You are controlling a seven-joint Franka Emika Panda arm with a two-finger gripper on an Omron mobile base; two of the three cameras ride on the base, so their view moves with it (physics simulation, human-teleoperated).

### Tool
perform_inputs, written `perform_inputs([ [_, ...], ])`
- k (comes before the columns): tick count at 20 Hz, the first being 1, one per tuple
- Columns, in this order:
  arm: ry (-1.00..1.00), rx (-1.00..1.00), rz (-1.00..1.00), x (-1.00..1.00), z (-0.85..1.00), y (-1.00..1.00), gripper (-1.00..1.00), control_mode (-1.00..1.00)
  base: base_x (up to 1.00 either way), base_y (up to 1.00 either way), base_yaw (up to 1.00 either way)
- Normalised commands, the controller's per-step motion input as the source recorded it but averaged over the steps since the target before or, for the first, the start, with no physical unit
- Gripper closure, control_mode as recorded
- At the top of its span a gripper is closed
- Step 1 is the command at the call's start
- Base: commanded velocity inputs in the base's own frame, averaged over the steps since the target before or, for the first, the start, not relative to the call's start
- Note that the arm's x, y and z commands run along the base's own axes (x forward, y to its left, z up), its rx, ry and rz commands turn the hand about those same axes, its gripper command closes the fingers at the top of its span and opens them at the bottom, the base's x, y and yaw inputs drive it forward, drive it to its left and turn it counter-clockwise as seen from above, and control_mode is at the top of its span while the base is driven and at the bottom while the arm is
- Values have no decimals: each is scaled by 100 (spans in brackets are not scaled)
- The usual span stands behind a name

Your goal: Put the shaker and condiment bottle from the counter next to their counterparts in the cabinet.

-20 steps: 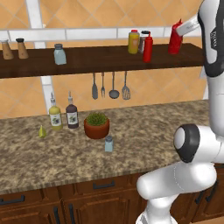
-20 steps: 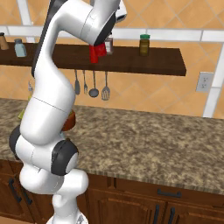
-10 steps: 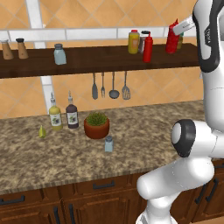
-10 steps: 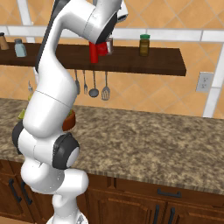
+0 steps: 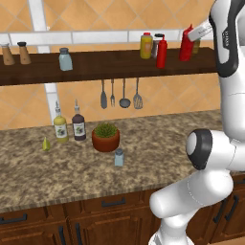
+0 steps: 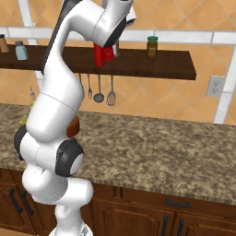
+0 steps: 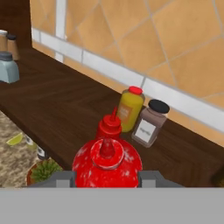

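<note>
The gripper (image 7: 107,177) clasps the stout red condiment bottle (image 7: 107,162) between both jaws, over the dark wooden cabinet (image 5: 105,64) shelf, just beside the slimmer red squeeze bottle (image 5: 161,51). The pale shaker (image 5: 118,157) stands on the granite counter (image 5: 143,162) below.

Glossy red plastic covers the condiment bottle (image 7: 107,162), the cabinet (image 5: 105,65) is dark matt wood with visible grain, the tabletop (image 5: 72,172) is speckled polished granite, and the shaker (image 5: 118,157) looks translucent, glassy.
</note>
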Motion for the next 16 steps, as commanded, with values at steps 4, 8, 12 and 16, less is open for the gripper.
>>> perform_inputs([
  [4,0,0,0,14,-23,0,100,-100,0,0,0],
  [8,0,0,0,15,-17,0,100,-100,0,0,0],
  [12,0,0,0,24,-2,0,100,-100,0,0,0],
  [16,1,0,0,24,-1,0,100,-100,0,0,0],
])
